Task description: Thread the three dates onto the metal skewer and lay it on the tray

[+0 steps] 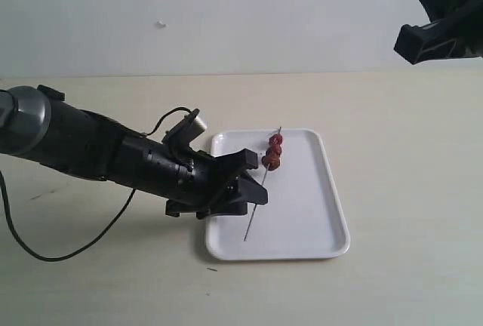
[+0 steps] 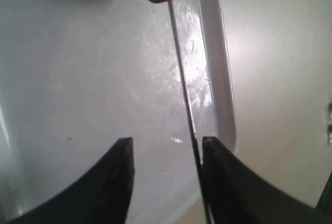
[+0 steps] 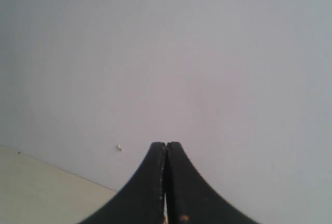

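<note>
Exterior view: left pincer (image 1: 255, 177) sits low over the left rim of the tray (image 1: 317, 213), which rests on the worktop (image 1: 407, 130)
Left pincer state: jaws apart, gripping nothing; the metal skewer (image 1: 251, 220) runs between them, close against one finger
Right pincer (image 3: 166, 151) state: fully closed, empty, raised well clear of the tray
Tray contents: skewer lying diagonally, all three dates (image 1: 273, 152) threaded near its far end
Step in hand: judged to be release at lay-down
Next move: lift straight up without dragging the rod; a snag could shift it off the tray
</note>
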Available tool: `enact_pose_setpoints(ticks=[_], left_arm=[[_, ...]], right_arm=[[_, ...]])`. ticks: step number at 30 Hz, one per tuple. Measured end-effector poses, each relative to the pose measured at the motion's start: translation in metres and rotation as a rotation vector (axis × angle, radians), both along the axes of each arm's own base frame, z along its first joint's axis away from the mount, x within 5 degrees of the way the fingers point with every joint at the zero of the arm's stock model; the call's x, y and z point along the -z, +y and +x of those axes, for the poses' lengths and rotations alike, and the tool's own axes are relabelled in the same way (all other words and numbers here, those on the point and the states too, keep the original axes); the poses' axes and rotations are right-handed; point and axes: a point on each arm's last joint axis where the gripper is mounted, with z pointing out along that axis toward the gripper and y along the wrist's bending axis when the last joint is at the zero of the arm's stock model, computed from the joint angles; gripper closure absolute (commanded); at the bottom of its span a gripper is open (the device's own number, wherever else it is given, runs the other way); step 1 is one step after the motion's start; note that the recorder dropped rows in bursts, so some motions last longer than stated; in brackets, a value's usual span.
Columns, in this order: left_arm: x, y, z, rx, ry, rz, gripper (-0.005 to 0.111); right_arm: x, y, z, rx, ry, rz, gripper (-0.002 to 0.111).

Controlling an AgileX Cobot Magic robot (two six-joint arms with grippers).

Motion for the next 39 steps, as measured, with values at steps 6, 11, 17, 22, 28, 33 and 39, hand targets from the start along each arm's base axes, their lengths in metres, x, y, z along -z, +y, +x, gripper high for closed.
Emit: enact_pose_setpoints(ticks=[6, 11, 17, 22, 28, 33, 39], left_arm=[[0.000, 0.001, 0.001, 0.010, -0.008, 0.002, 0.048], [-0.001, 0.006, 0.003, 0.028, -0.009, -0.016, 0.048], [-0.002, 0.006, 0.002, 0.063, -0.031, -0.027, 0.048], [-0.004, 0.006, 0.002, 0.099, -0.069, -0.031, 0.050], [-0.069, 0.040, 0.020, 0.101, -0.362, -0.062, 0.107], [-0.130, 0.093, -0.001, 0.070, -0.701, -0.006, 0.107], [-0.158, 0.130, -0.057, 0.101, -1.013, 0.222, 0.107]], right_arm=[[0.000, 0.000, 0.000, -0.001, -0.001, 0.001, 0.108], [0.000, 0.000, 0.000, -0.002, -0.002, -0.001, 0.108], [0.000, 0.000, 0.000, -0.003, -0.001, -0.001, 0.108], [0.000, 0.000, 0.000, -0.003, -0.001, 0.001, 0.108], [0.000, 0.000, 0.000, -0.004, -0.003, -0.001, 0.108], [-0.004, 0.000, -0.003, -0.005, -0.011, 0.008, 0.108], [-0.003, 0.000, -0.003, -0.006, 0.007, 0.032, 0.108]])
